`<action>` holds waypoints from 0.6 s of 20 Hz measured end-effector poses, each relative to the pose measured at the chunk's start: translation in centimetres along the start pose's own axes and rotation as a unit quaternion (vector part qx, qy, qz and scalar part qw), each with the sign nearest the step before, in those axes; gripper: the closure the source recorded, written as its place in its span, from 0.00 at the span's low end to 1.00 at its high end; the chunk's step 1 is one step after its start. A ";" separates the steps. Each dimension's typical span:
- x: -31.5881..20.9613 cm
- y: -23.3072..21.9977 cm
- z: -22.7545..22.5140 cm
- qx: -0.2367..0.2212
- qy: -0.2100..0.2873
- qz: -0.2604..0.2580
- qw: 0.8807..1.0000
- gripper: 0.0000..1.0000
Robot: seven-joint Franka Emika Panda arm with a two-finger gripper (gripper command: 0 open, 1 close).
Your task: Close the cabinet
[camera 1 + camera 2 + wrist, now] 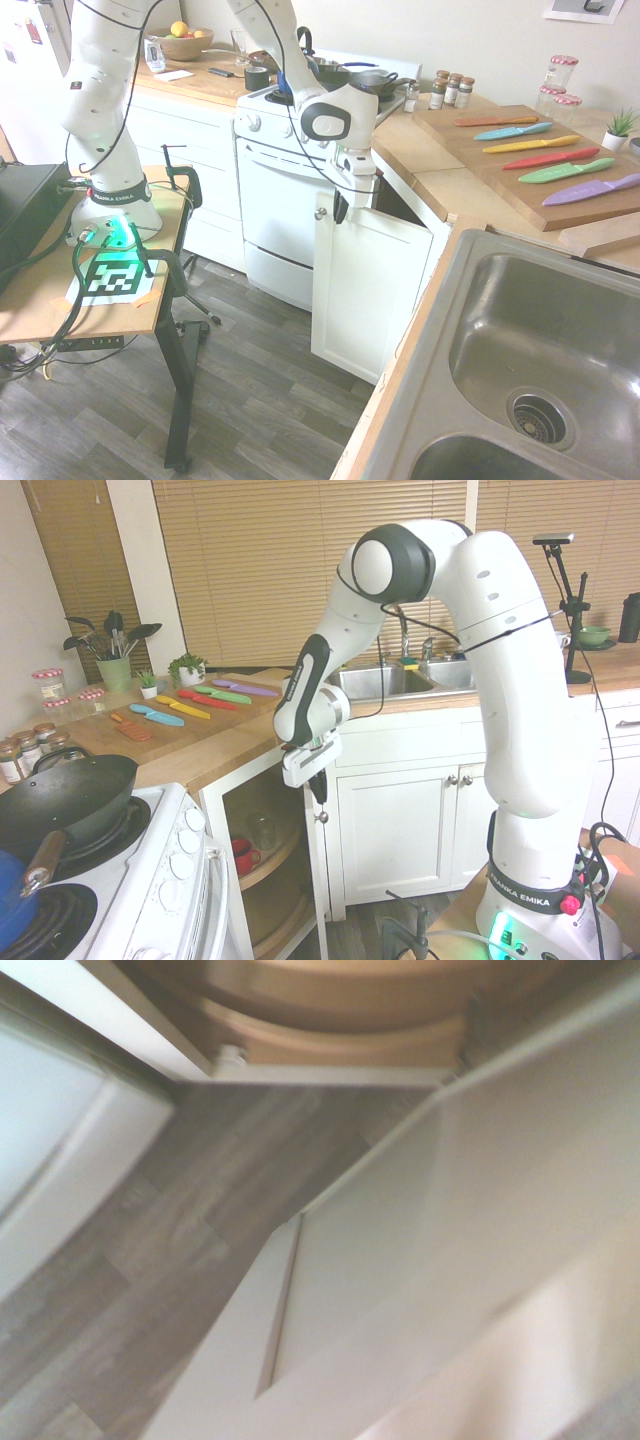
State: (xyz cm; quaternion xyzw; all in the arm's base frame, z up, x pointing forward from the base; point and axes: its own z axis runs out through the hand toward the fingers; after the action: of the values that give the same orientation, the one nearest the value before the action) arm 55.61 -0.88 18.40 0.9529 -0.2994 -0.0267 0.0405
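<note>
We take the oven as landmark. Nearest the first exterior camera lies the steel sink, sunk in the worktop well to the far side of the cabinet from the oven; it plays no part here.

Next in: the cabinet, directly beside the oven. Its tall panelled door stands swung out at an angle, hinged on the side away from the oven, free edge and small knob toward the oven. In the second exterior view the opening shows round wooden shelves with a red mug on one. The task is therefore unfinished.

The gripper hangs pointing down just above the door's upper corner, beside the knob, at the outer face. The jaws are pressed together, pinching nothing. We judge this sensible: shutting a door needs a push, not a grasp, and closed jaws make a stiff single pusher. Contact with the door cannot be confirmed from these views.

Farther back, coloured knives lie on a board on the worktop, beyond the cabinet from the oven.
</note>
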 end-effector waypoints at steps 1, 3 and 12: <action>0.0 -1.3 0.0 -0.001 0.000 -0.002 1.000 1.00; 0.3 -4.1 0.1 -0.001 0.001 -0.008 1.000 1.00; 2.5 -12.7 -2.9 0.028 0.019 -0.006 0.999 1.00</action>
State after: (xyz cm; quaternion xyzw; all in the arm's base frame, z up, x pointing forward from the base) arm 65.10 8.30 19.99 0.9557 -0.2938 -0.0001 0.0198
